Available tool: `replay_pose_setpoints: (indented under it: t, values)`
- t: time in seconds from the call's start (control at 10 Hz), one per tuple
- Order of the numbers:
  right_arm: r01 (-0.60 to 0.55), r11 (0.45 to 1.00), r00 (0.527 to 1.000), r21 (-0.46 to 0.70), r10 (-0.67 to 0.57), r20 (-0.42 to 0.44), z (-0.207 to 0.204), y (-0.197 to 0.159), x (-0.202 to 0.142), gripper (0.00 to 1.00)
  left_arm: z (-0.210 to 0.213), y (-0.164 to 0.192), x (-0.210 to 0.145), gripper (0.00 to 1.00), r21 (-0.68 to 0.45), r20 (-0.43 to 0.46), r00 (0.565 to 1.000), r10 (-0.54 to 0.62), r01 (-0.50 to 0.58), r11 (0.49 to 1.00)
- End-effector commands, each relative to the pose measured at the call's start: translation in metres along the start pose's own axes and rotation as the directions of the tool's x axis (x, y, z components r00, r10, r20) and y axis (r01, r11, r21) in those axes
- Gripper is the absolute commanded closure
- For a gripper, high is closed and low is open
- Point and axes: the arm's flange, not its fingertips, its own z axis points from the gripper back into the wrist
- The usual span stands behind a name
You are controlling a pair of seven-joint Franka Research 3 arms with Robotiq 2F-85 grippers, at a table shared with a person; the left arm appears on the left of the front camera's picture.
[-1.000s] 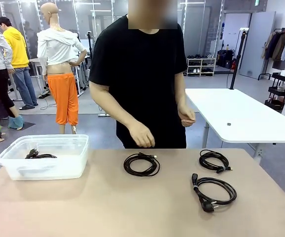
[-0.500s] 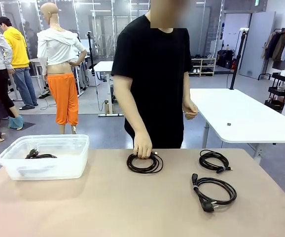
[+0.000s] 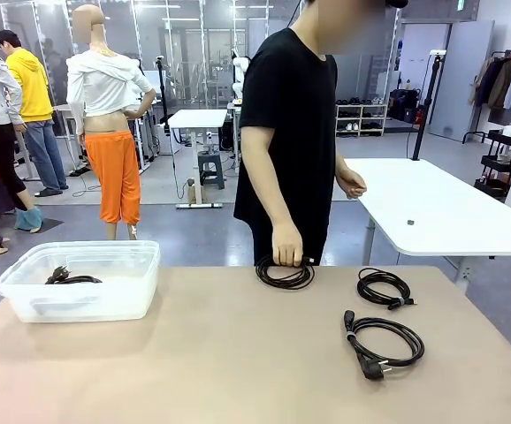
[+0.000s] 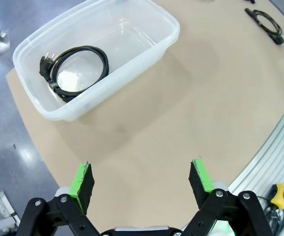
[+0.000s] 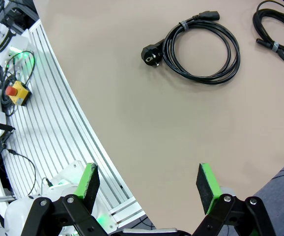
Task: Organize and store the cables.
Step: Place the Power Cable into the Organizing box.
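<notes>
Front view, table: we see a smooth, matte tan table, with a person standing at its far edge.
Front view, bin: a clear plastic bin with rounded corners sits at the table's far left corner. Inside lies the binned cable, a flat black coil stretched left to right, with its plug at the left end.
Front view, held coil: the person's hand grips the held coil at the middle of the far edge. Its thin black loops rest on the table.
Front view, small coil: the small coil lies flat toward the far right corner. It is round and thin-corded, and a plug end pokes toward the right edge.
Front view, power cable: the power cable lies on our side of the small coil, apart from it. It is an oval of thicker cord with its long axis left to right. Its chunky plug faces the near edge and its socket end the far edge.
Left wrist view, left gripper: the left gripper has its fingers wide apart over bare table beside the bin, with nothing between the green pads.
Left wrist view, binned cable: the binned cable is a tidy ring on the bin's floor.
Right wrist view, right gripper: the right gripper also has its fingers spread and empty, at the table edge next to ribbed aluminium rails.
Right wrist view, cables: the power cable is a neat ring bound by a grey tie. The small coil lies beyond it.
</notes>
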Motion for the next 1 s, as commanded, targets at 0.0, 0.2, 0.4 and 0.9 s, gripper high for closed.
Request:
replay_pose_setpoints:
  t: [0.0, 0.2, 0.4, 0.9]
  values:
    - [0.002, 1.000, 1.000, 0.008, -0.002, 0.014, 0.001, 0.000, 0.001, 0.00, 0.002, 0.000, 0.001, 0.01, 0.013, -0.004, 1.000, 0.002, -0.002, 1.000]
    - [0.002, 1.000, 1.000, 0.008, -0.002, 0.014, 0.001, 0.000, 0.001, 0.00, 0.002, 0.000, 0.001, 0.01, 0.013, -0.004, 1.000, 0.002, -0.002, 1.000]
    - [0.002, 1.000, 1.000, 0.008, -0.002, 0.014, 0.001, 0.000, 0.001, 0.00, 0.002, 0.000, 0.001, 0.01, 0.013, -0.004, 1.000, 0.002, -0.002, 1.000]
    - [0.250, 0.966, 0.940, -0.070, -0.259, -0.221, -0.046, 0.006, 0.112, 0.00, 0.002, 0.000, 0.001, 0.01, 0.013, -0.004, 1.000, 0.002, -0.002, 1.000]
